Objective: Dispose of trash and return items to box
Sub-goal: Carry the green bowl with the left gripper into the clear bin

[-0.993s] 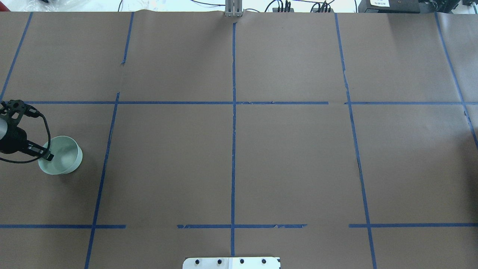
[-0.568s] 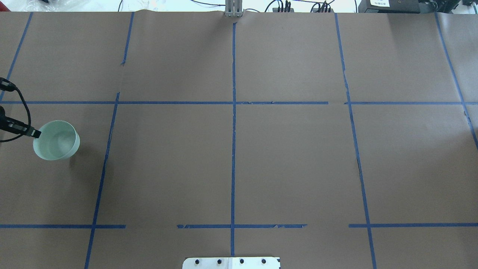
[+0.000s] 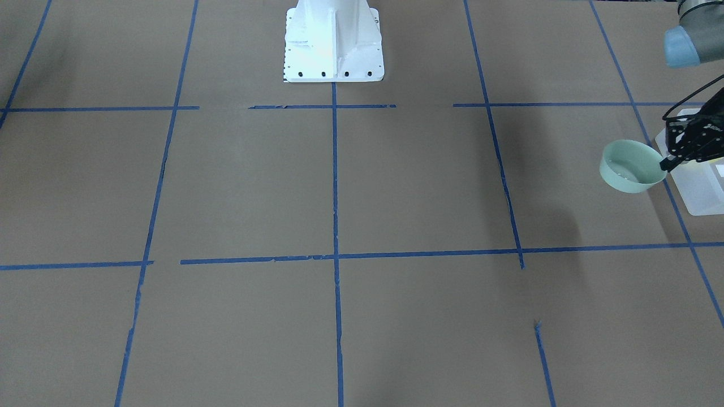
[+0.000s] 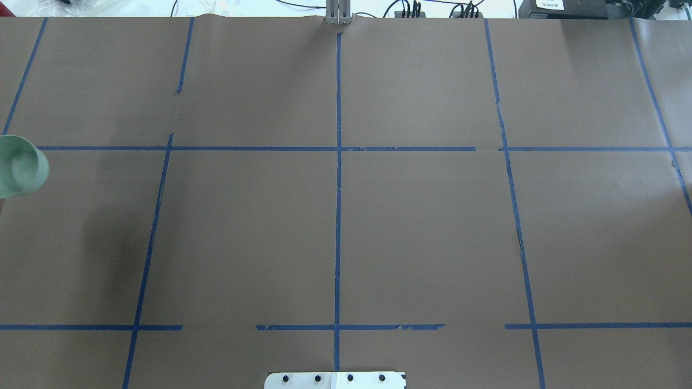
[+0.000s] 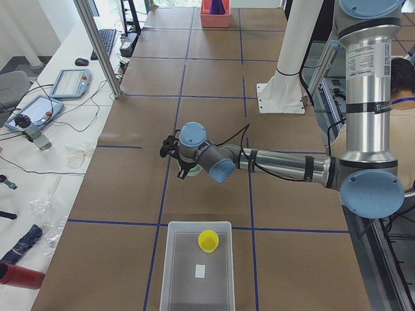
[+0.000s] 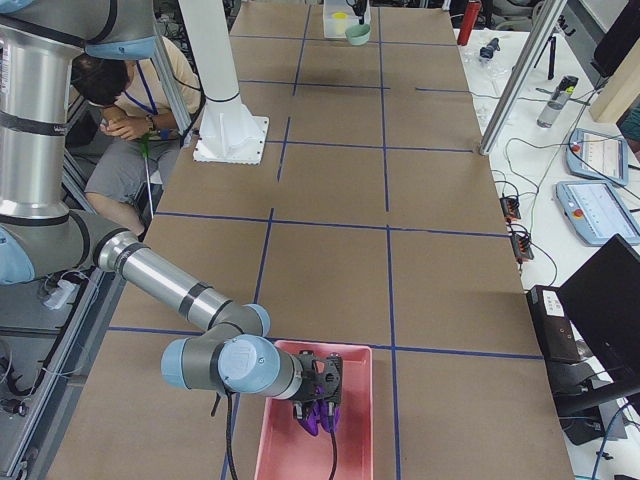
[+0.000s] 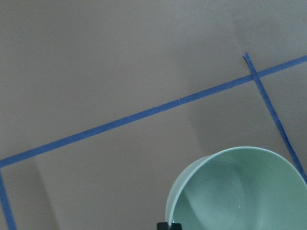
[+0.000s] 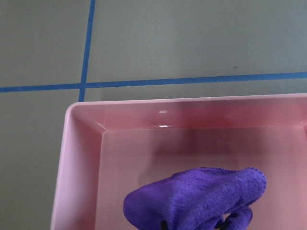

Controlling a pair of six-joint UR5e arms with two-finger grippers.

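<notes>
My left gripper (image 3: pixel 663 164) is shut on the rim of a round pale green bowl (image 3: pixel 629 167) and holds it tilted above the table, beside the frosted white box (image 3: pixel 702 195). The bowl also shows at the left edge of the overhead view (image 4: pixel 19 165) and in the left wrist view (image 7: pixel 240 191). The box (image 5: pixel 198 272) holds a small yellow cup (image 5: pixel 208 240). My right gripper (image 6: pixel 320 413) is shut on a purple cloth (image 8: pixel 196 199) over a pink tray (image 8: pixel 81 158).
The white robot base (image 3: pixel 332 39) stands at the table's near middle. Blue tape lines (image 4: pixel 338 178) cross the brown table. A person (image 6: pixel 120 110) sits beside the robot. Tablets and cables (image 6: pixel 600 160) lie off the far table edge.
My left gripper has carried the green bowl up and to the left in the overhead view. The gripper has passed out of that view and only the bowl shows at the edge.
</notes>
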